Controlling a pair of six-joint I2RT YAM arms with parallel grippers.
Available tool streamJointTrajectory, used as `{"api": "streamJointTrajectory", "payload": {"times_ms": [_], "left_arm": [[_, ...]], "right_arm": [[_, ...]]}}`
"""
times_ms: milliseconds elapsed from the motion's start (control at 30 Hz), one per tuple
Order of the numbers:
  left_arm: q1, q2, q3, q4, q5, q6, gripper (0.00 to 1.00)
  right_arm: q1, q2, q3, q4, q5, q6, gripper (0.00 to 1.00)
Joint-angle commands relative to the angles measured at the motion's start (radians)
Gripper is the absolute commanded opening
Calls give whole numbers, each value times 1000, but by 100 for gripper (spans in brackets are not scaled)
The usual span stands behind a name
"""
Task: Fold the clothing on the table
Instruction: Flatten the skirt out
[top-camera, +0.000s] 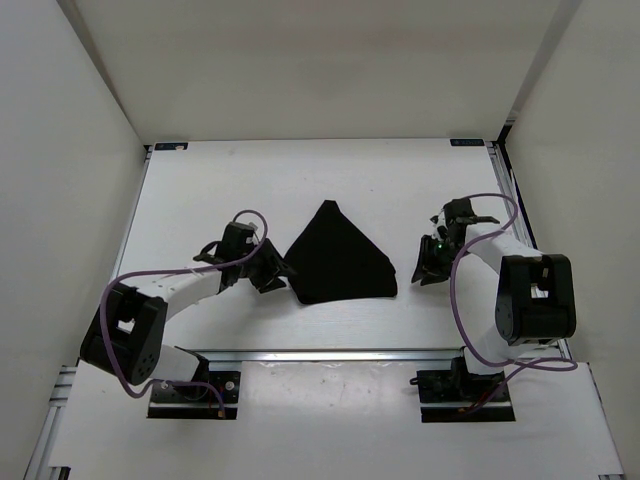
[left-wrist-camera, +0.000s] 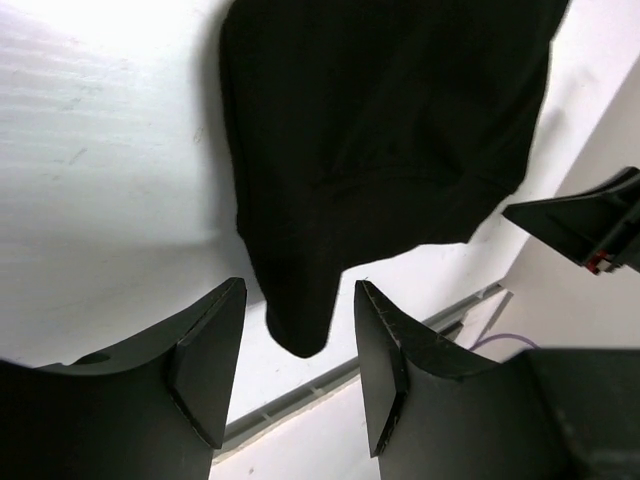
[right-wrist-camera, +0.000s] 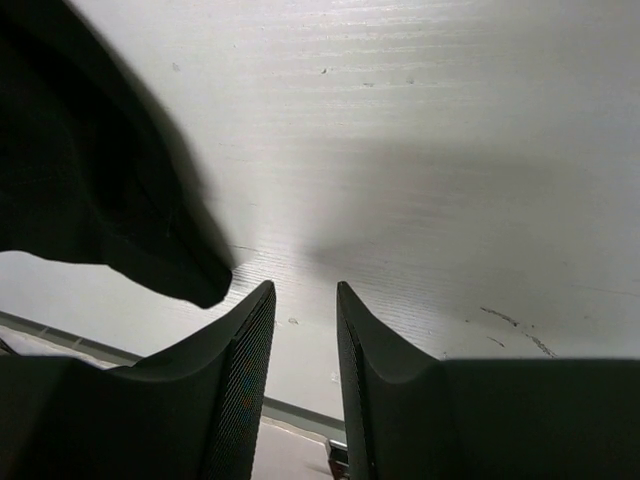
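Observation:
The black clothing (top-camera: 340, 262) lies on the white table (top-camera: 250, 190) in a rough triangle, its point toward the far side. My left gripper (top-camera: 275, 272) sits at its lower left corner and is open. In the left wrist view that corner of the clothing (left-wrist-camera: 380, 150) hangs into the gap ahead of the left gripper (left-wrist-camera: 300, 287), untouched by either pad. My right gripper (top-camera: 425, 265) stands just right of the lower right corner, open and empty. In the right wrist view the clothing (right-wrist-camera: 90, 170) lies left of the right gripper (right-wrist-camera: 305, 286), apart from it.
An aluminium rail (top-camera: 330, 353) runs along the table's near edge, on the near side of both grippers. White walls close in the left, far and right sides. Purple cables (top-camera: 470, 300) loop along both arms.

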Motion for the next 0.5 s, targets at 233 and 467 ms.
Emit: {"api": "streamJointTrajectory", "payload": {"times_ms": [233, 467], "left_arm": [[-46, -11, -88, 33, -89, -56, 58], [-66, -20, -128, 88, -100, -99, 58]], "right_arm": [[-15, 7, 67, -50, 24, -37, 36], [-17, -10, 58, -57, 32, -39, 36]]}}
